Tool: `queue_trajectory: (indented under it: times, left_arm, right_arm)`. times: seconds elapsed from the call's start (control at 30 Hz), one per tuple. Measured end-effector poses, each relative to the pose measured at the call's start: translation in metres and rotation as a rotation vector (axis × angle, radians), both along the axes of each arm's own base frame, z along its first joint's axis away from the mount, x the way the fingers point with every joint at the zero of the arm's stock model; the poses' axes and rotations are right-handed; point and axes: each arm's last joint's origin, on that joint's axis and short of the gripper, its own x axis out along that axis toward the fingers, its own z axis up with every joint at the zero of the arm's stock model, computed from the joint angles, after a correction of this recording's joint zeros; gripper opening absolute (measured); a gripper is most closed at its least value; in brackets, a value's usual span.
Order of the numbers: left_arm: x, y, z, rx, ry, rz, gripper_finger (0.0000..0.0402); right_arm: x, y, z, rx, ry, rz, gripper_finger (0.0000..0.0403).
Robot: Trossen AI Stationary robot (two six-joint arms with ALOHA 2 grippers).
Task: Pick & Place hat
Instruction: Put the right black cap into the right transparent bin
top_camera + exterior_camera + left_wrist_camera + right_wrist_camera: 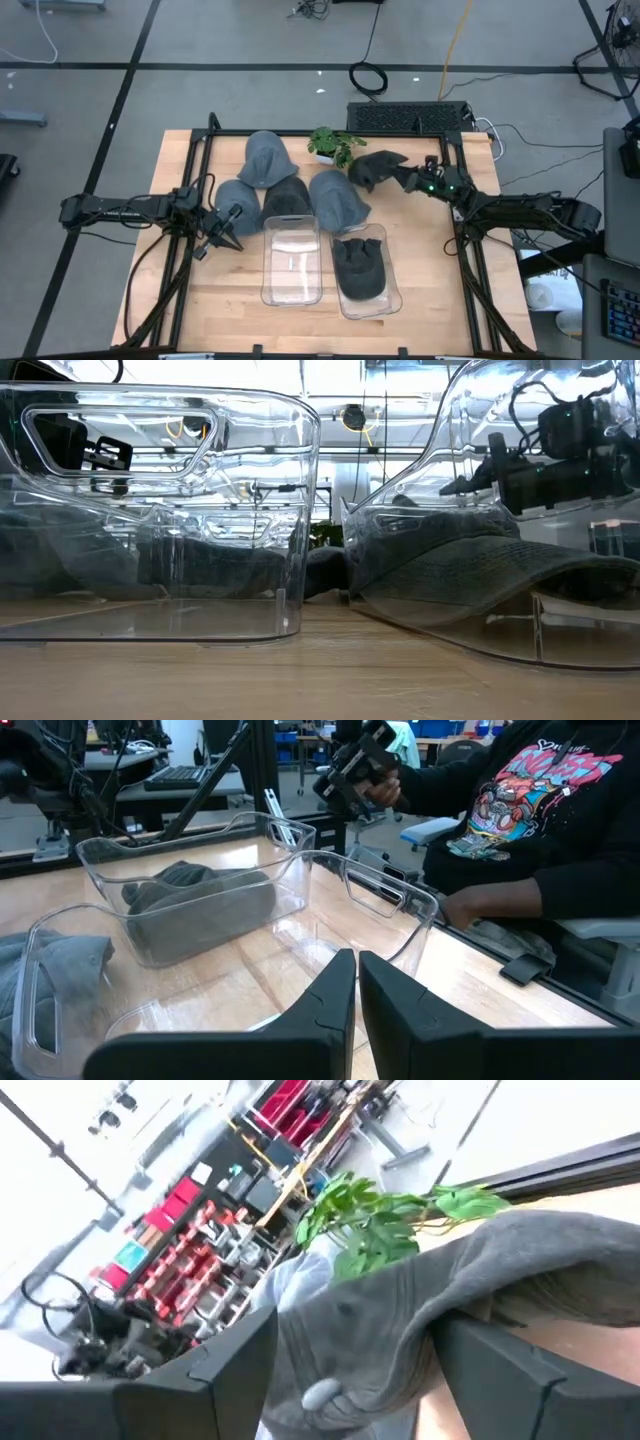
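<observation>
My right gripper (405,178) is over the far right part of the table, next to the plant, and is part open around a dark grey hat (375,170); the hat (400,1320) fills the gap between its fingers. Another dark hat (360,265) lies crown up inside the right clear bin (385,300). The left clear bin (291,290) holds nothing. Several grey hats (285,197) lie in a cluster on the table beyond the bins. My left gripper (228,228) is shut and touches nothing; it hovers beside the left bin's left wall, its fingers (335,995) pointing across both bins. My right gripper has the dark grey hat between its two fingers (230,1370), coming in roughly level from the table's right side. The soft cloth (420,1305) bunches and folds between the fingers. Which part of the hat this is, and whether it touches the table, I cannot tell.
A small potted plant (333,145) stands at the far edge, just left of the hat at my right gripper. A black frame (210,125) runs around the tabletop. A person in a dark printed shirt (540,810) sits beyond the table's front edge. Bare wood shows near the front edge (220,320).
</observation>
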Motion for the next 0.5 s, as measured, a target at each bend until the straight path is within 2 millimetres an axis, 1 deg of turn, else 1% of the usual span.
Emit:
queue_trajectory:
  times: [0.2, 0.3, 0.43, 0.5]
  left_arm:
    - [0.000, 0.000, 0.000, 0.000, 0.000, 0.000, 0.0026]
    - [0.000, 0.000, 0.000, 0.000, 0.000, 0.000, 0.0026]
    - [0.000, 0.000, 0.000, 0.000, 0.000, 0.000, 0.0026]
    - [0.000, 0.000, 0.000, 0.000, 0.000, 0.000, 0.0026]
  right_arm:
    - [-0.002, -0.002, -0.001, 0.001, 0.006, -0.100, 0.0254]
    - [-0.002, -0.002, -0.003, 0.018, 0.026, -0.102, 0.0254]
    - [-0.003, -0.001, -0.019, 0.159, 0.119, -0.111, 0.0254]
    - [-0.003, -0.001, -0.024, 0.201, 0.142, -0.115, 0.0254]
